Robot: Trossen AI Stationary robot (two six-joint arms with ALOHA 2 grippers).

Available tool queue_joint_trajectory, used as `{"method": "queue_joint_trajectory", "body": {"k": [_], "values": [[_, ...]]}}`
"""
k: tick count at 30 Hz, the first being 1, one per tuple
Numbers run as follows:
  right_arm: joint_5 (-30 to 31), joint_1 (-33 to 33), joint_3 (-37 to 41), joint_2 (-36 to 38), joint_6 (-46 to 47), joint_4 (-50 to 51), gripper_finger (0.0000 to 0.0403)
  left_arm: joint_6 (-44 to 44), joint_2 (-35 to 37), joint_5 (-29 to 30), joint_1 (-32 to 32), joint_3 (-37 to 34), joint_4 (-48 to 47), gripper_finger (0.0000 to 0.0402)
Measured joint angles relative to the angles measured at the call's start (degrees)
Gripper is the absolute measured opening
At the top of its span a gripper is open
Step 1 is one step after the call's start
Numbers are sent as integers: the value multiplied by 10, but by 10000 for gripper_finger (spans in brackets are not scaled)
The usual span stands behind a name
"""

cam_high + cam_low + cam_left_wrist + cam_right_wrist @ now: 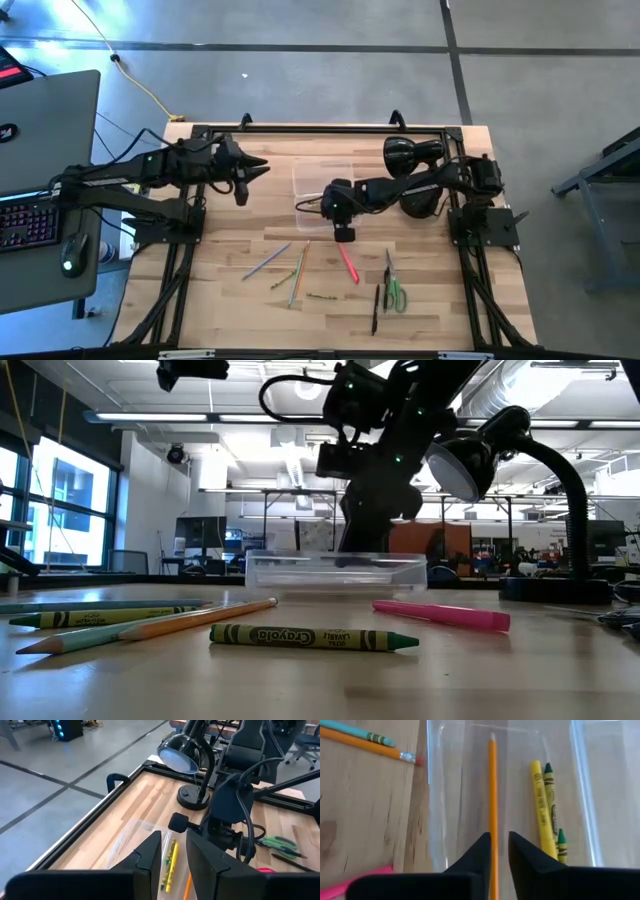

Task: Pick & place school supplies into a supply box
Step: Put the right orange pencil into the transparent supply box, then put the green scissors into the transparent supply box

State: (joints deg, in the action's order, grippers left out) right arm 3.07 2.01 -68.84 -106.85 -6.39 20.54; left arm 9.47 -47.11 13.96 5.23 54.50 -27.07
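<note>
right end effector [499,851]: over supply box [585,795], fingers a little apart around orange pencil [493,790] | pencil: in box, long way along it | left end effector [172,862]: spread, waits near box

The supply box [510,750] is clear plastic, holding an orange pencil [493,795], a yellow marker [540,805] and a dark green crayon [550,795]. On the pale striped wood table [240,300] lie a pink marker [440,614], a green crayon [312,637] with a black-printed label, and green-handled scissors [393,290]. The desk lamp [412,155] is glossy black.
</note>
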Motion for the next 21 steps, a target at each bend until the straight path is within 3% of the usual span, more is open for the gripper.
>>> {"method": "queue_joint_trajectory", "body": {"k": [10,21], "values": [[53,-2,0,0,1,-3,108,0,-1,2,0,0,0,122],[58,-2,-16,20,19,7,104,0,-1,3,0,0,-1,122]]}}
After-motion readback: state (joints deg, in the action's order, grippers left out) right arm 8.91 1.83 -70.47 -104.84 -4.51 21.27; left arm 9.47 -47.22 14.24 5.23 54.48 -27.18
